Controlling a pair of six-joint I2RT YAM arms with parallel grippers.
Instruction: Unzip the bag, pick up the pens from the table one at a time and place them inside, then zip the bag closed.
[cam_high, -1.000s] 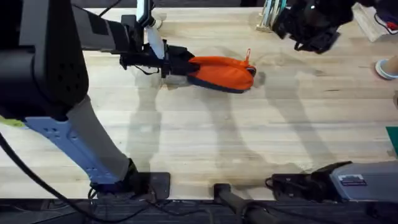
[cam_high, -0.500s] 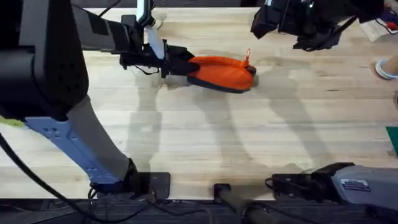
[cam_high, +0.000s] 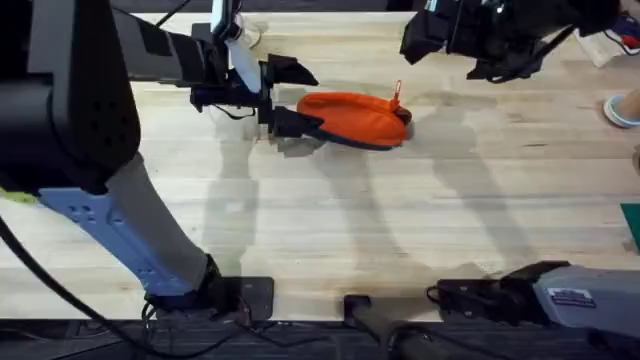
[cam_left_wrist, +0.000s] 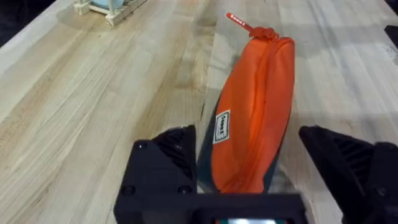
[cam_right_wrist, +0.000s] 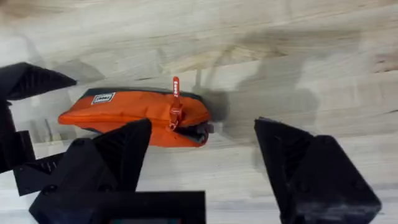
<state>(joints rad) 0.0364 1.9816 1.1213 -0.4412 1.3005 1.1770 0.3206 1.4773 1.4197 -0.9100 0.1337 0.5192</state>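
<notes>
Bag (cam_high: 352, 117) position decides everything: the orange bag lies on the table (cam_high: 330, 220) toward its far edge, its long axis running roughly side to side, parallel to that edge. One end of it sits between the spread fingers of my left hand (cam_high: 290, 97), which straddles that end without gripping it; through the left wrist camera the bag stretches straight away from me, lengthwise along my reach. My right hand (cam_high: 425, 35) hangs over the far edge of the table, beyond the bag's other end, fingers wide apart and holding nothing.

Zipper pull (cam_right_wrist: 175, 94) sits at the end away from my left hand, a short red tab (cam_high: 398, 90) sticking up from the seam, so it lies nearer my right hand. I judge the zipper to be closed, and opening it means drawing the pull along the bag's length toward my left hand while that hand pins the near end.

Label (cam_left_wrist: 222, 127): a small white patch sewn on the orange side near the dark bottom band, with dark lettering I cannot read. The red tab carries tiny white letters, also unreadable.
</notes>
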